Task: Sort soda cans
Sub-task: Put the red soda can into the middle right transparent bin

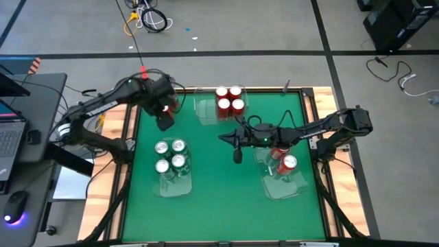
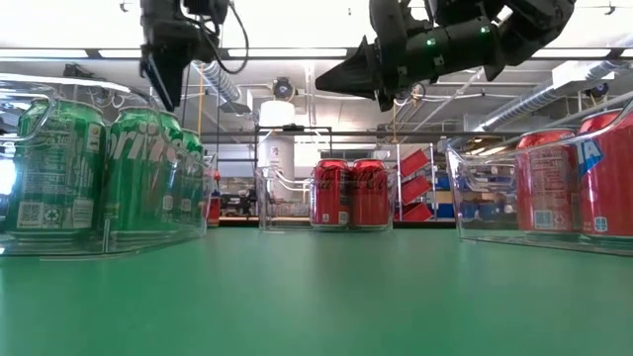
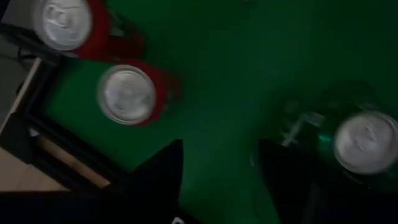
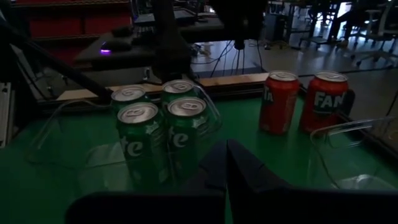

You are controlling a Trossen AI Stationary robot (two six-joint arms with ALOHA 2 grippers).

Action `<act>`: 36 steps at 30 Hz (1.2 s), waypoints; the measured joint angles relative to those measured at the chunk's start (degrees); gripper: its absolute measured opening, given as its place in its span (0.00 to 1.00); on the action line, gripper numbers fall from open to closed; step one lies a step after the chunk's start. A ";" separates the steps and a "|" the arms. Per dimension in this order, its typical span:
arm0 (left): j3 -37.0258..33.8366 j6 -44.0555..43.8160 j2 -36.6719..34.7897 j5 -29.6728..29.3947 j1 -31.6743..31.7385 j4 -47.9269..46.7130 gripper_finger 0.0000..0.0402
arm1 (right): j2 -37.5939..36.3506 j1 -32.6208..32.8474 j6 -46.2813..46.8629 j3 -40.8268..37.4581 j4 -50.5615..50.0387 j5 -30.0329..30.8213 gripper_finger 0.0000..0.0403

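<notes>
Counting four green cans (image 1: pixel 171 156), four red cans (image 1: pixel 230 99) grouped.

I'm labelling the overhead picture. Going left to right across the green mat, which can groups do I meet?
Four green cans in their tray → four red cans in the far tray → red cans in the right-hand tray.

One red can (image 4: pixel 327 102) shows the letters "FAN". A green can (image 2: pixel 138 170) shows "rite". Two green cans (image 4: pixel 164 138) show "te".
</notes>
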 joint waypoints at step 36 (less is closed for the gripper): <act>1.76 7.93 13.14 5.57 23.89 3.72 0.70 | 0.07 0.93 -0.17 0.02 -0.61 -3.58 0.00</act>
